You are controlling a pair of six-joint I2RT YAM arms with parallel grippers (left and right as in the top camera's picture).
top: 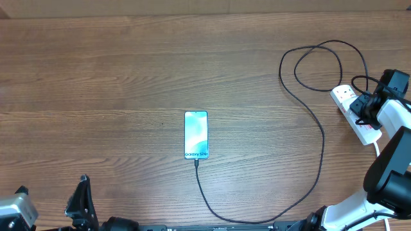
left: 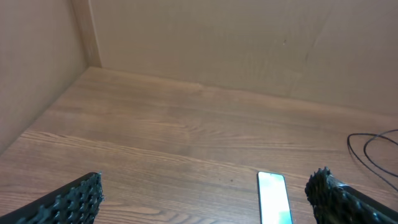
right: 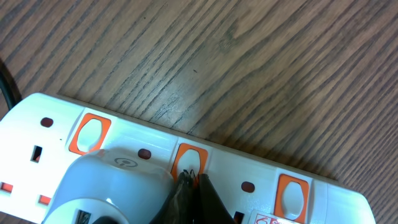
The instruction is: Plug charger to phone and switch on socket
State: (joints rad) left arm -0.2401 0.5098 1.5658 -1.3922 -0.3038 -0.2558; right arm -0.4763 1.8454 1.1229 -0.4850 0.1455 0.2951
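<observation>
The phone (top: 196, 135) lies face up mid-table, screen lit; it also shows in the left wrist view (left: 273, 196). The charger's black cable (top: 318, 160) has its tip in the phone's near end (top: 196, 160). From there it curves right and loops up to the white socket strip (top: 344, 95) at the right edge. My right gripper (top: 367, 110) is over the strip. In the right wrist view its shut fingertips (right: 194, 177) touch an orange-framed switch (right: 189, 158) on the strip (right: 261, 168), beside a white adapter (right: 106, 180). My left gripper (top: 50, 202) is open and empty at the near left edge.
Brown cardboard walls (left: 186, 37) stand at the table's far side and left. Loops of the black cable (left: 373, 149) lie at the right. Two more orange-framed switches (right: 90, 134) (right: 292, 196) flank the touched one.
</observation>
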